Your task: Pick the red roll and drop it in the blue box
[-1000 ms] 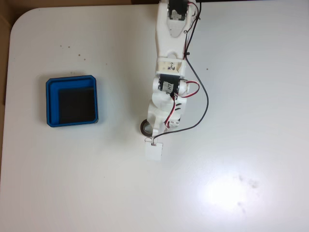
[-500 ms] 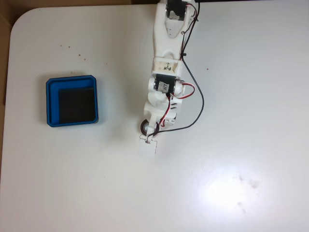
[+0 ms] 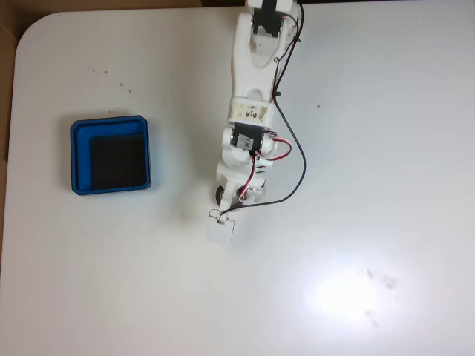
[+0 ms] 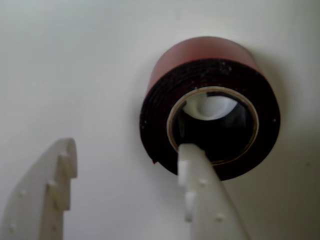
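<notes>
In the wrist view the red roll (image 4: pixel 210 100) lies flat on the white table, with a dark rim, a reddish side and a pale hollow core. My gripper (image 4: pixel 127 150) is open. Its right finger (image 4: pixel 200 190) has its tip over the roll's core, and its left finger (image 4: pixel 55 195) stands outside, left of the roll, so the roll's left wall lies between them. In the fixed view the gripper (image 3: pixel 225 202) covers most of the roll (image 3: pixel 220 194). The blue box (image 3: pixel 80 156) with its black floor sits well to the left, with nothing in it.
The white arm (image 3: pixel 252 81) reaches down from the table's top edge, with red and black cables (image 3: pixel 293 178) looping off its right side. A small white tab (image 3: pixel 221 228) hangs below the gripper. The table's rounded corner (image 3: pixel 33 33) is at the upper left.
The arm has swung a little to the left in the fixed view, and the gripper now covers more of the roll. The roll and the box have not moved.
</notes>
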